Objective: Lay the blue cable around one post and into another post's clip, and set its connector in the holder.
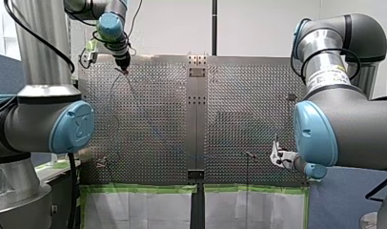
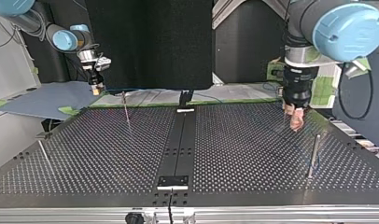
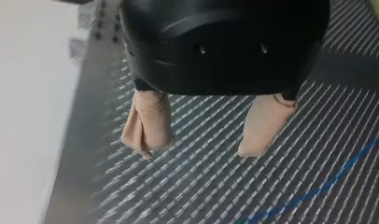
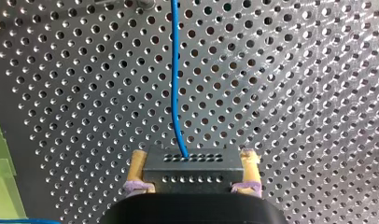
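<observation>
- Right end effector [image 4: 193,157]: its yellow-padded fingers pinch the dark connector [image 4: 185,170] by its two sides. The blue cable [image 4: 175,70] leaves the connector's front face and runs straight ahead over the perforated surface [image 4: 295,93].
- Left end effector [image 3: 197,148]: its beige pads are spread apart with nothing between them. It hovers close above the surface, and a stretch of the cable lies beside it.
- Posts: one post [image 2: 312,156] stands at the top view's lower right, a second post [image 2: 44,151] at its lower left. The cable shows around the first, though so thin a line is hard to trace there.
- Progress, as judged: early. The connector is in hand, not in the holder. Routing round a post is done, but into a clip is not yet done.
</observation>
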Robot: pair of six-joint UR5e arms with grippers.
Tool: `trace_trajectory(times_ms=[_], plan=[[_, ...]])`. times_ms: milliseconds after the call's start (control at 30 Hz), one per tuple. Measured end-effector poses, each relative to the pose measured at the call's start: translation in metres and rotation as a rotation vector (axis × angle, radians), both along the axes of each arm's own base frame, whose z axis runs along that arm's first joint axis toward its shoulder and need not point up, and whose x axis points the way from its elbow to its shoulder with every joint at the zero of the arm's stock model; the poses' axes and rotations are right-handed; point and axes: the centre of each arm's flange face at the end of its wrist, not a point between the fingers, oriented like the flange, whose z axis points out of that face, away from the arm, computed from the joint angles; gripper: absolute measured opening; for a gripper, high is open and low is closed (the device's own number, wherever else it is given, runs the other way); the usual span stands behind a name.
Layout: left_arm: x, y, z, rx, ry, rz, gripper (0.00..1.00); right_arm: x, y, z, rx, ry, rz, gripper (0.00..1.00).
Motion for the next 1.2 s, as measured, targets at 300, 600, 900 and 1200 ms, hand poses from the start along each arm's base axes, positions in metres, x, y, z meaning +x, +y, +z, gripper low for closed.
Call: trace_trajectory(times_ms=[300, 600, 900, 1200], plan=[[0.005, -0.026, -0.061, -0.045, 0.067, 0.005, 1.00, -0.001, 0.000, 0.000, 0.005, 0.006, -0.005, 0.02], [0.012, -0.053, -0.098, -0.087, 0.074, 0.025, 1.00, 0.004, 0.002, -0.001, 0.006, 0.016, -0.001, 0.02], [0.027, -0.087, -0.112, -0.149, 0.021, 0.042, 1.00, 0.008, 0.004, -0.002, 0.005, 0.028, -0.001, 0.02], [0.045, -0.132, -0.113, -0.246, -0.046, -0.012, 1.00, 0.008, 0.004, -0.002, 0.007, 0.029, -0.001, 0.02]])
